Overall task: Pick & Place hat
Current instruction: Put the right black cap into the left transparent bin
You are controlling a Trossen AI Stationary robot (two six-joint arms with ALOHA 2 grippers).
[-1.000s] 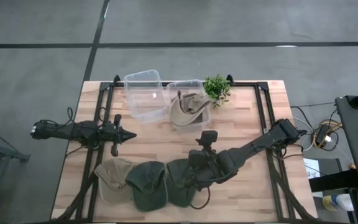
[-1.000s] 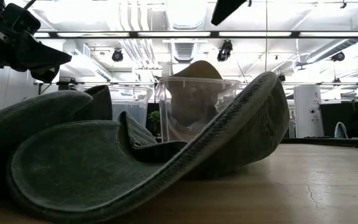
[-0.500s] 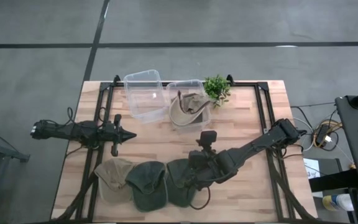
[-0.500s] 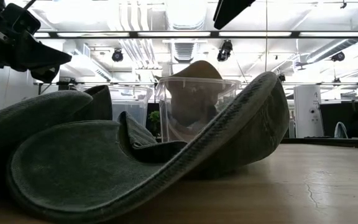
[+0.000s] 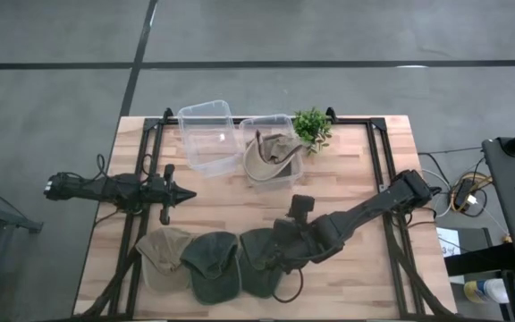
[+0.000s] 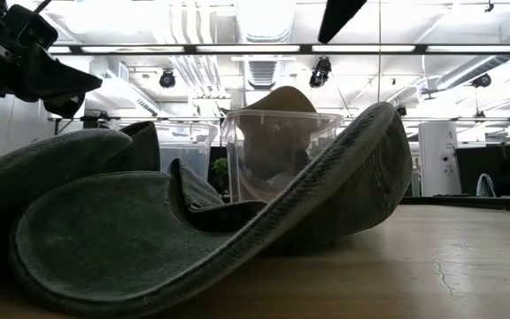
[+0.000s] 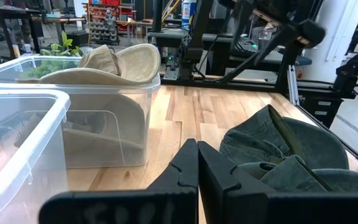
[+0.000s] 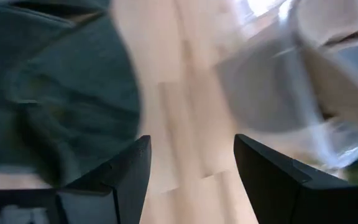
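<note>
Dark green hat point(image 5: 259, 259), crumpled, brim curled, lies on table point(image 5: 347, 179).

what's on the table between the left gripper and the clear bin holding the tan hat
Nothing: in the high view only bare wood separates the left gripper from the bin holding the tan hat.

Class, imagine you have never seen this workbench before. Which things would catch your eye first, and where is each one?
Three caps lie in a row along the table's near edge: a tan cap on the left, then a green cap and a dark green cap. The right gripper hovers over that last cap with its jaws open. Toward the far edge stand an empty clear bin and a second bin holding a tan hat, beside a small green plant.
</note>
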